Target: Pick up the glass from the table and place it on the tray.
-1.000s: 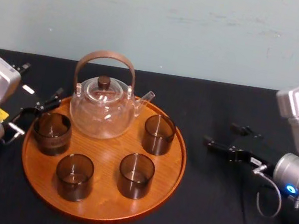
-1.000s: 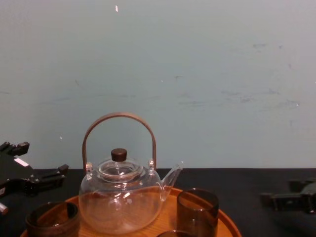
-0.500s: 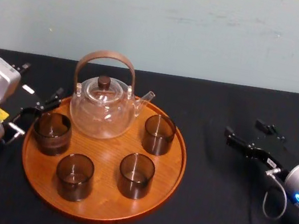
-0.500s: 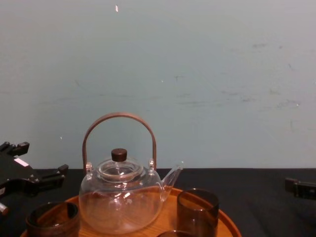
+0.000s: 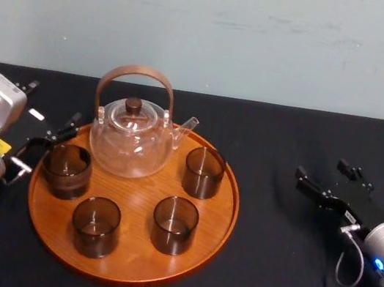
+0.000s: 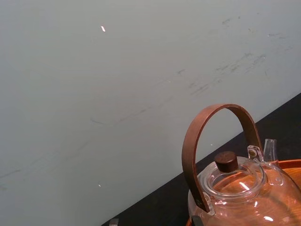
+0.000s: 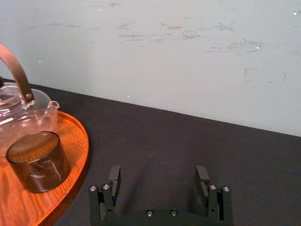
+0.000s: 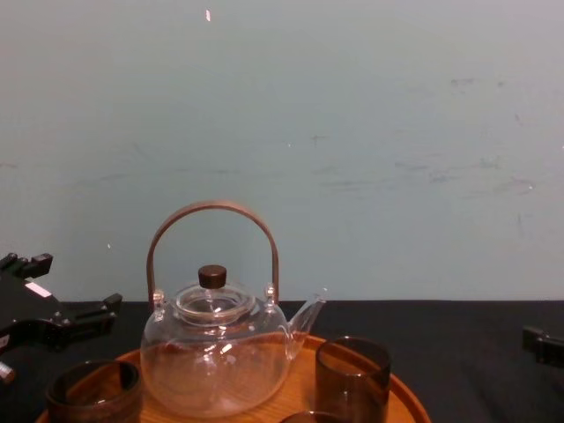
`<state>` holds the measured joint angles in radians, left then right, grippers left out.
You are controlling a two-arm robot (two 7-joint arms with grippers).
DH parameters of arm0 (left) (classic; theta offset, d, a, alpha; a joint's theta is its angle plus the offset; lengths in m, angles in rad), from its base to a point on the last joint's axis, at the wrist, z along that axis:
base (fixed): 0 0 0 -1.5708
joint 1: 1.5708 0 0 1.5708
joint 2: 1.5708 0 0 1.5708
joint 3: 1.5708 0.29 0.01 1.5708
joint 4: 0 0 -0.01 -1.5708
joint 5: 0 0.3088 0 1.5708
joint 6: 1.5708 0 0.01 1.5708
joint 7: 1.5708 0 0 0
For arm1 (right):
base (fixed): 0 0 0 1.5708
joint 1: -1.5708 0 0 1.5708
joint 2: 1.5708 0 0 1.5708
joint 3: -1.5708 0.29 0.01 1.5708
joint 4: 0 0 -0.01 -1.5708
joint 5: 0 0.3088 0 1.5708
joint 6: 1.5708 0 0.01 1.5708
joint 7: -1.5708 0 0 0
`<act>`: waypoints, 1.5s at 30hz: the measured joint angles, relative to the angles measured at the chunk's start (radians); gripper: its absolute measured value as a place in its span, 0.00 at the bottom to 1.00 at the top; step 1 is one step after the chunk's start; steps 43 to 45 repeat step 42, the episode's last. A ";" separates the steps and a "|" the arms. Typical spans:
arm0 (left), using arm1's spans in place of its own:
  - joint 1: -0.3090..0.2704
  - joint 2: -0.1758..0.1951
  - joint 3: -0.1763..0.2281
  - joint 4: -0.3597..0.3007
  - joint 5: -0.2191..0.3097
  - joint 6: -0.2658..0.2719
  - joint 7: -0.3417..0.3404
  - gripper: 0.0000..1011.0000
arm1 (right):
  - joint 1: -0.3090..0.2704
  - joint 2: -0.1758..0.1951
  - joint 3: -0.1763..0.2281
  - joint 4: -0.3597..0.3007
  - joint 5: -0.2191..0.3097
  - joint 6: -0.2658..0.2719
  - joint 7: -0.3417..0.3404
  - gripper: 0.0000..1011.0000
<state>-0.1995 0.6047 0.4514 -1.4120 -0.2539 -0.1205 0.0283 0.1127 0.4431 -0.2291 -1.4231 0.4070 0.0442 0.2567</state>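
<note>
Ahead of me stands a clear glass teapot (image 5: 132,146), upright, with a brown arched handle (image 6: 189,155) and a dark round knob (image 5: 133,104) on its lid, its spout (image 5: 189,124) pointing to my right. Behind it I see a pale blue-green wall (image 5: 284,41), faintly scuffed.

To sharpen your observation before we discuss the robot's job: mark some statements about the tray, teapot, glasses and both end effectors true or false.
1. Four dark glasses stand on the tray. True.
2. The teapot stands off the tray. False: it stands upright on the tray, at its far side.
3. The right end effector is open and empty, over the table to the right of the tray. True.
4. The left end effector grips a glass. False: it is open, holding nothing, at the tray's left.
</note>
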 joint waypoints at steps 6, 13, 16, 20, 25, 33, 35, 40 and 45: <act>0.000 0.000 0.000 0.000 0.000 0.000 0.000 0.99 | 0.001 -0.017 0.011 0.020 -0.025 -0.016 -0.007 0.99; 0.000 0.000 0.000 0.000 0.000 0.000 0.000 0.99 | 0.002 -0.027 0.018 0.026 -0.041 -0.018 -0.015 0.99; 0.000 0.000 0.000 0.000 0.000 0.000 0.000 0.99 | 0.003 -0.026 0.017 0.025 -0.041 -0.018 -0.014 0.99; 0.000 0.000 0.000 0.000 0.000 0.000 0.000 0.99 | 0.003 -0.025 0.016 0.025 -0.040 -0.018 -0.014 0.99; 0.000 0.000 0.000 0.000 0.000 0.000 0.000 0.99 | 0.003 -0.024 0.016 0.024 -0.038 -0.018 -0.013 0.99; 0.000 0.000 0.000 0.000 0.000 0.000 0.000 0.99 | 0.003 -0.023 0.015 0.023 -0.036 -0.018 -0.011 0.99; 0.000 0.000 0.000 0.000 0.000 0.000 0.000 0.99 | 0.003 -0.023 0.014 0.023 -0.035 -0.018 -0.011 0.99; 0.000 0.000 0.000 0.000 0.000 0.000 0.000 0.99 | 0.003 -0.023 0.014 0.023 -0.035 -0.018 -0.010 0.99; 0.000 0.000 0.000 0.000 0.000 0.000 0.000 0.99 | 0.003 -0.022 0.014 0.023 -0.035 -0.018 -0.010 0.99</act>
